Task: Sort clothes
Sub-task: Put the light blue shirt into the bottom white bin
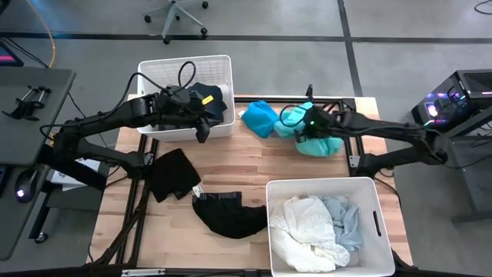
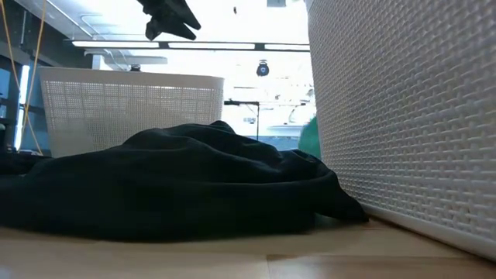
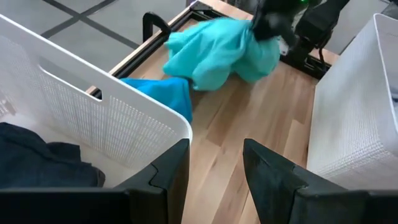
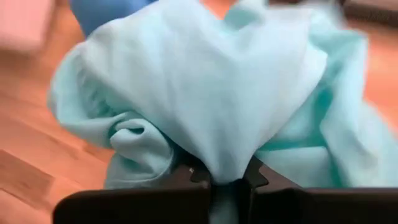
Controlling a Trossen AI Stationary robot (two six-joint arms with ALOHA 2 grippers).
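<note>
My right gripper (image 1: 305, 129) is shut on a turquoise garment (image 1: 319, 143) at the table's far middle; it also shows in the right wrist view (image 4: 227, 182). A bright blue garment (image 1: 259, 118) lies next to it, against the far-left bin (image 1: 184, 65). My left gripper (image 1: 202, 125) is open and empty beside that bin's near right corner (image 3: 155, 118). A dark garment (image 3: 43, 163) lies in the bin. Two black garments (image 1: 175, 173) (image 1: 229, 215) lie on the table's near left. My right gripper pinches a bunched fold of the turquoise garment (image 4: 224, 158) between its two fingers (image 4: 256, 172). In the left wrist view the cloth is gathered up at the gripper (image 3: 268, 25) and drapes away from it, its lower part (image 3: 205, 68) on the table.
A second white bin (image 1: 377, 223) at the near right holds white (image 1: 304, 227) and pale grey-blue (image 1: 344, 219) clothes; its wall (image 2: 403, 116) fills the low view's right. A black frame (image 3: 155, 28) runs along the table's far edge. Bare wood (image 1: 254, 161) lies between the garments.
</note>
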